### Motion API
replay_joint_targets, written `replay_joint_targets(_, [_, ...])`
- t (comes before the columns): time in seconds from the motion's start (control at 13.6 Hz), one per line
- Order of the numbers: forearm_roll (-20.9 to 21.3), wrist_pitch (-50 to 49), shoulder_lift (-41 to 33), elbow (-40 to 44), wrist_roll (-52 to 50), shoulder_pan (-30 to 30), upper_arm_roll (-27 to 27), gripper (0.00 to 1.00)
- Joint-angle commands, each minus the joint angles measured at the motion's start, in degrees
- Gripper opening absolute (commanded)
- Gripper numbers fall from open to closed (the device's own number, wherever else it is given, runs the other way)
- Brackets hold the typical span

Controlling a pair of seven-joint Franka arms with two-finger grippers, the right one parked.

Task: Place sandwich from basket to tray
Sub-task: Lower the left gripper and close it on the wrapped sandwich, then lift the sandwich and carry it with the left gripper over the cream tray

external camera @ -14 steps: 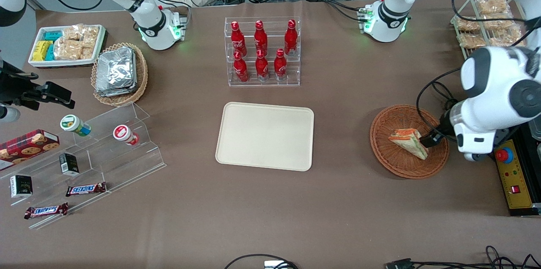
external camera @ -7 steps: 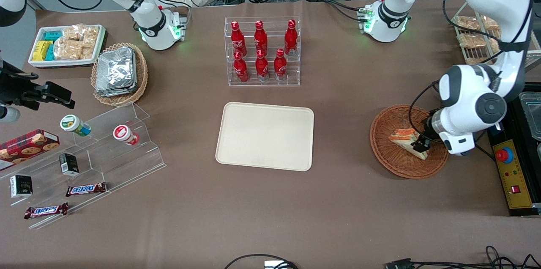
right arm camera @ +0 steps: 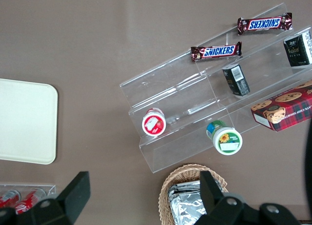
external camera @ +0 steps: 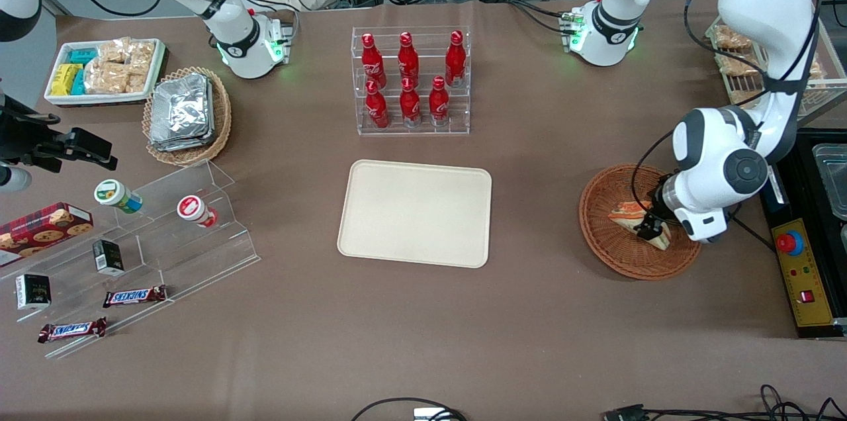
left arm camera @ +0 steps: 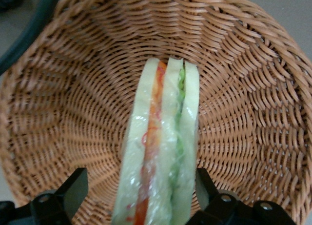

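Note:
The sandwich (external camera: 624,212) lies in the reddish-brown wicker basket (external camera: 612,252) toward the working arm's end of the table. It is a pale wedge with orange and green layers under clear wrap (left arm camera: 163,147). My left gripper (external camera: 652,228) is down inside the basket (left arm camera: 58,103), open, with its fingers straddling the wide end of the sandwich. One finger (left arm camera: 205,185) sits against the bread, the other finger (left arm camera: 74,188) stands apart from it. The cream tray (external camera: 415,212) lies bare at the table's middle, also seen in the right wrist view (right arm camera: 24,122).
A clear rack of red bottles (external camera: 410,80) stands farther from the front camera than the tray. A yellow control box (external camera: 801,272) sits beside the basket. A clear stepped shelf with snacks (external camera: 132,242) and a tan basket of foil packets (external camera: 185,113) lie toward the parked arm's end.
The left arm has lowered its open gripper into the basket, with only a small shift sideways. The sandwich has stayed in place.

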Motion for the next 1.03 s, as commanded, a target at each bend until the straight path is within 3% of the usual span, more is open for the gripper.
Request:
replay_joint_targets(0.0, [0.92, 0.77, 2.63, 3.53, -0.25, -0.36, -0.24, 0.24])
replay_joint_targets(0.07, [1.01, 0.6, 2.37, 3.8, 0.19, -0.63, -0.24, 0.0])
replay_joint_targets(0.22, [1.1, -2.11, 1.23, 5.64, 0.98, -0.71, -0.5, 0.0])
replay_joint_targets(0.37, [1.89, -11.39, -0.44, 10.45, 5.44, -0.8, -0.85, 0.0])
replay_joint_targets(0.74, [1.45, -45.84, -0.98, 36.71, 20.72, -1.86, -7.7, 0.0])
replay_joint_targets(0.96, [0.66, -50.64, -0.27, 44.49, 25.41, -4.92, -11.83, 0.0])
